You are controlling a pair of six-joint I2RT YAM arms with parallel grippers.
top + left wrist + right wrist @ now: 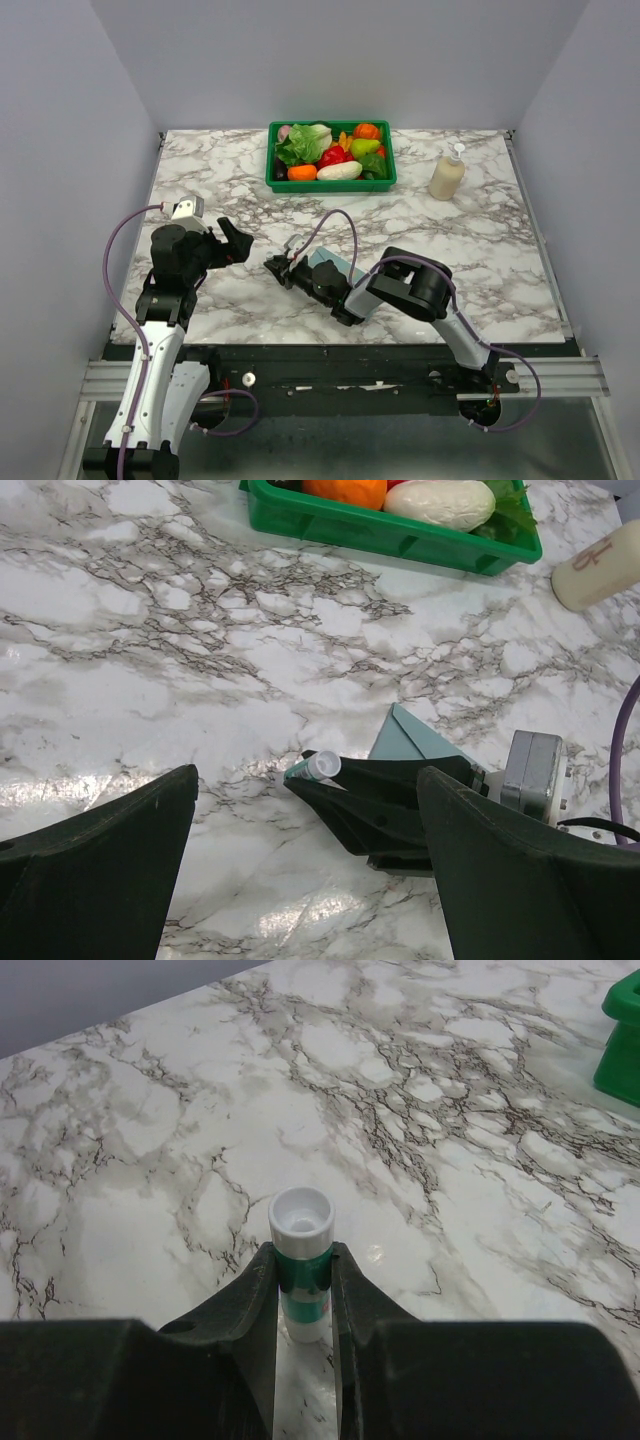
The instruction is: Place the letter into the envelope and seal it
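White-and-grey marbled table (450, 240), seen from above and from both wrists. The right tool (275, 268) is shown low over the near middle of the table, its two dark fingers (255, 1290) pressed against the sides of a small white tube (301, 1222) with a green band. The tube is pinched at the fingertips and its hollow white end projects beyond them. In the right wrist view the tube is seen above bare marble; whether it touches the surface cannot be told. The envelope (335, 265), muted teal, lies flat on the table directly beneath the right arm's wrist and is largely covered by it. In the left wrist view one pointed teal corner is exposed just behind the right tool's fingers. The left tool (238, 238) is held above the table to the left of the right tool and apart from it. Its fingers are spread wide, with nothing between them, and it is aimed towards the tube and the envelope. At the far edge of the table a green bin (330, 184) filled with assorted toy vegetables is seen. A cream pump bottle (447, 175) stands upright to the right of the bin, separate from it.
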